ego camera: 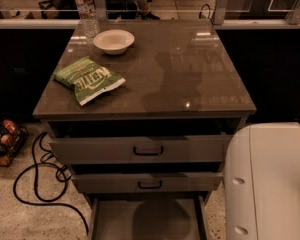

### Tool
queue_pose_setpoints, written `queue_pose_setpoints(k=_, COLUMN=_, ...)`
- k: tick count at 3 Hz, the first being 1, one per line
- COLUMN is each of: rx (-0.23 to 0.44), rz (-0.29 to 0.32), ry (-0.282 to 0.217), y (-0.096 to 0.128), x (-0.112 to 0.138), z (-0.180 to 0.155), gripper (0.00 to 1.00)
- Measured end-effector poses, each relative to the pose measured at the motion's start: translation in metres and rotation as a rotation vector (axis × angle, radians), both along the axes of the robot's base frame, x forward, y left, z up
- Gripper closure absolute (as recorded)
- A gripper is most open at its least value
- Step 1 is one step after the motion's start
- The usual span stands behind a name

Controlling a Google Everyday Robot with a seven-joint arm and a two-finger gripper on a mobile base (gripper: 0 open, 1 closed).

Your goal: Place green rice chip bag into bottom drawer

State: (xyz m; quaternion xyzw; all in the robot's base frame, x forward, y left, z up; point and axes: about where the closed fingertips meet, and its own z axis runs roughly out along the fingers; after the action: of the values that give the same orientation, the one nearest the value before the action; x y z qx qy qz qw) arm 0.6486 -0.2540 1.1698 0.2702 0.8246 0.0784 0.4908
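We cannot see the hand: it is out of the picture, so we cannot tell whether it is spread, pressed together or pinching anything. With no hand in view, we cannot give places relative to it either. Only the white robot body (267,184) shows, low on the right beside the cabinet.

We cannot find the rice chip bag. The one bag on the table (190,69) is a duller green Kettle bag (87,79) with a white band, lying flat near the left edge. This is the first risk: the two bags are close in colour, so we might take the Kettle bag for the right one and put it away.

The bottom drawer (110,224) stands pulled out, its floor bare. The middle drawer (147,182) and top drawer (140,149) also jut out a little above it. A bag brought down too near the cabinet face could catch on those fronts, or land on a ledge instead of the drawer floor. A light, crinkly bag let go from high up could drift and end up on the drawer's rim.

The bowl (113,40) and bottle (86,10) stand at the back left of the table, beyond the Kettle bag. A sweep across that corner could tip the bottle. The robot body sits close to the drawer's right side, so there is little room to approach from there.
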Motion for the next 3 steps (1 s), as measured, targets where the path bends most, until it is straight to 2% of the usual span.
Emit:
queue_pose_setpoints(k=1, rx=0.057, rz=0.044, ry=-0.062, y=0.017, x=-0.024, z=0.015, gripper=1.00)
queue_pose_setpoints(k=2, rx=0.057, rz=0.053, ry=-0.078, y=0.019, x=-0.019, z=0.017, gripper=1.00)
queue_pose_setpoints(k=3, rx=0.014, rz=0.031, ry=-0.038, y=0.024, x=-0.008, z=0.001, gripper=1.00)
